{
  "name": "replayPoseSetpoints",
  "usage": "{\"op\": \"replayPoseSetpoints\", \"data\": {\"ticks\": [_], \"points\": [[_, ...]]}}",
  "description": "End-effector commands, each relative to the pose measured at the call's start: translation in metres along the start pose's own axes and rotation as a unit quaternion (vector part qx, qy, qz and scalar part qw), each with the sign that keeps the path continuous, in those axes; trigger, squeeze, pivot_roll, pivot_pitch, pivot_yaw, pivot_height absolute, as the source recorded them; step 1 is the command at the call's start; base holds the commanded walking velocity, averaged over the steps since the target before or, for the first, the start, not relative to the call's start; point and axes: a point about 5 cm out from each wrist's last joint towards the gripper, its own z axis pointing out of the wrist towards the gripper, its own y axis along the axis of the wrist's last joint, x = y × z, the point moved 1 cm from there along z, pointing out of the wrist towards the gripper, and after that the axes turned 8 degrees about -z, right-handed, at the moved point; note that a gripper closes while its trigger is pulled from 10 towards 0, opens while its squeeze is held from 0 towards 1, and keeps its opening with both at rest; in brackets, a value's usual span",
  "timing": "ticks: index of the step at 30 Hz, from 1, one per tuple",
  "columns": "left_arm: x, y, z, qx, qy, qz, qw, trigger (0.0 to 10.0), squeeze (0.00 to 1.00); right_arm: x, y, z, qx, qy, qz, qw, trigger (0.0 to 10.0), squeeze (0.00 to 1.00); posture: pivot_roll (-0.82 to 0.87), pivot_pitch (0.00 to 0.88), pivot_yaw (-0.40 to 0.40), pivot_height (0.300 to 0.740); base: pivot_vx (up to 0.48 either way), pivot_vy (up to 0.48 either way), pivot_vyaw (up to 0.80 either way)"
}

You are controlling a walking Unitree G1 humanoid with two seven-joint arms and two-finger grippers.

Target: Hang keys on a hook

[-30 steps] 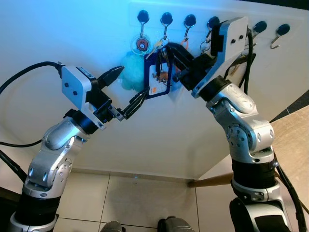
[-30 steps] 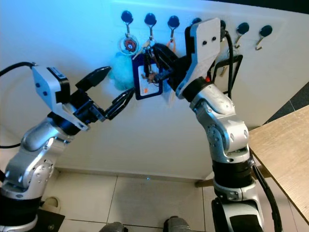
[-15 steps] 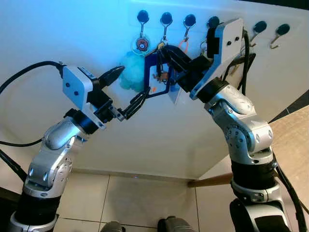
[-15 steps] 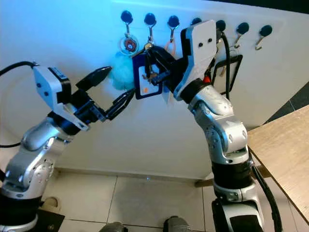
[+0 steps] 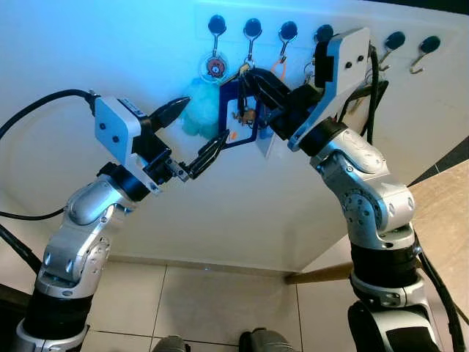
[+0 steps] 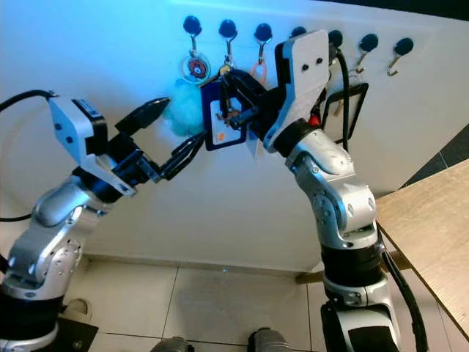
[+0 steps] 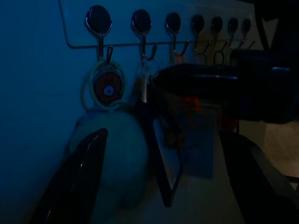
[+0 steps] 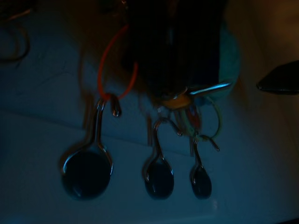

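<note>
A row of black-knobbed hooks (image 5: pixel 251 29) runs along the white wall. My right gripper (image 5: pixel 249 82) is raised at the second hook and shut on the key bunch (image 8: pixel 180 100), from which a blue card holder (image 5: pixel 239 121) dangles. The ring sits right at that hook (image 8: pixel 161 135); I cannot tell whether it is over it. A round orange keychain (image 5: pixel 215 67) with a teal pom-pom (image 5: pixel 195 111) hangs from the first hook. My left gripper (image 5: pixel 201 125) is open just below and left of the pom-pom, holding nothing.
An orange ring (image 5: pixel 279 67) hangs on the third hook, and a black frame (image 6: pixel 353 103) hangs further right behind my right arm. A wooden table (image 5: pixel 447 213) juts in at the lower right. Tiled floor (image 5: pixel 220 308) lies below.
My right gripper has barely moved, still holding the keys and blue card holder at the second hook. The left arm has barely shifted.
</note>
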Motion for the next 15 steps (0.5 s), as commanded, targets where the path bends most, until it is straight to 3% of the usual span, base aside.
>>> {"op": "replayPoseSetpoints", "data": {"ticks": [1, 13, 14, 15], "points": [[-0.0050, 0.0022, 0.0030, -0.007, -0.009, -0.004, 1.000, 10.0, 0.00, -0.0014, -0.0059, -0.0032, 0.014, -0.002, 0.014, 1.000, 10.0, 1.00, 0.05, 0.133, -0.066, 0.740, 0.000, 0.000, 0.00], [-0.0044, 0.0043, 0.0035, -0.010, -0.009, -0.002, 1.000, 10.0, 0.00, -0.0011, 0.0011, -0.0037, -0.007, -0.001, 0.016, 1.000, 10.0, 1.00, 0.05, 0.134, -0.066, 0.740, 0.000, 0.000, 0.00], [-0.0045, 0.0044, 0.0035, -0.010, -0.009, -0.002, 1.000, 10.0, 0.00, -0.0002, 0.0023, -0.0045, -0.012, 0.001, 0.018, 1.000, 10.0, 0.93, 0.05, 0.133, -0.067, 0.740, 0.000, 0.000, 0.00], [-0.0046, 0.0046, 0.0034, -0.010, -0.009, -0.002, 1.000, 10.0, 0.00, 0.0013, 0.0035, -0.0055, -0.017, 0.005, 0.023, 1.000, 10.0, 0.26, 0.05, 0.132, -0.068, 0.740, 0.000, 0.000, 0.00]]}}
